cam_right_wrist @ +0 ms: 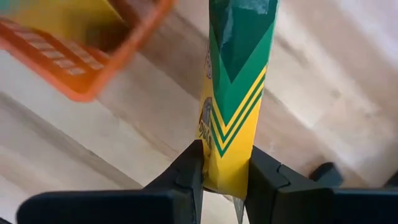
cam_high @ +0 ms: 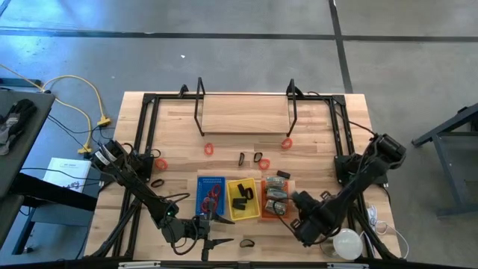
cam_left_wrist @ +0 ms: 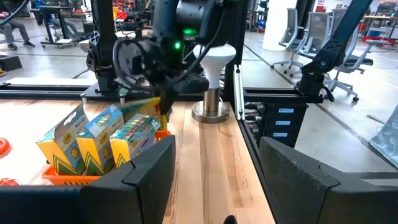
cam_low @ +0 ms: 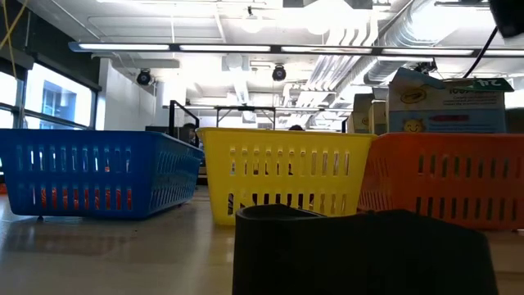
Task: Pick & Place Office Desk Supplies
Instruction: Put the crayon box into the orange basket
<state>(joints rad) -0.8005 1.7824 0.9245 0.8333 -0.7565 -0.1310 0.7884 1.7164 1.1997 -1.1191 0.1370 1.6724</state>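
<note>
My right gripper point(cam_right_wrist: 225, 165) is shut on a green-and-yellow crayon box point(cam_right_wrist: 236, 74) just beside the orange tray point(cam_high: 263, 203), which holds more such boxes point(cam_left_wrist: 93, 140). In the high view this gripper point(cam_high: 289, 211) stands at the tray's near right corner. My left gripper point(cam_high: 216, 230) is level and open near the table's front edge, in front of the blue tray point(cam_high: 200, 196), with nothing between its fingers point(cam_left_wrist: 143, 180). A black loop point(cam_high: 246, 243) lies on the table next to it. The yellow tray point(cam_high: 230, 213) holds black pieces. My right gripper pinches the crayon box between its two fingers point(cam_right_wrist: 186, 171), on its two broad faces at one end point(cam_right_wrist: 222, 155). The fingers come from above, pointing down. The box sticks out sideways and up from them over the bare wood beside the orange tray, held above the table.
Red loops point(cam_high: 209, 149) point(cam_high: 287, 142) point(cam_high: 160, 163) and black clips point(cam_high: 243, 158) point(cam_high: 261, 161) lie scattered on the far half of the table. A wire rack point(cam_high: 246, 112) stands at the back. A round white object point(cam_high: 347, 243) on a stand sits at the near right corner.
</note>
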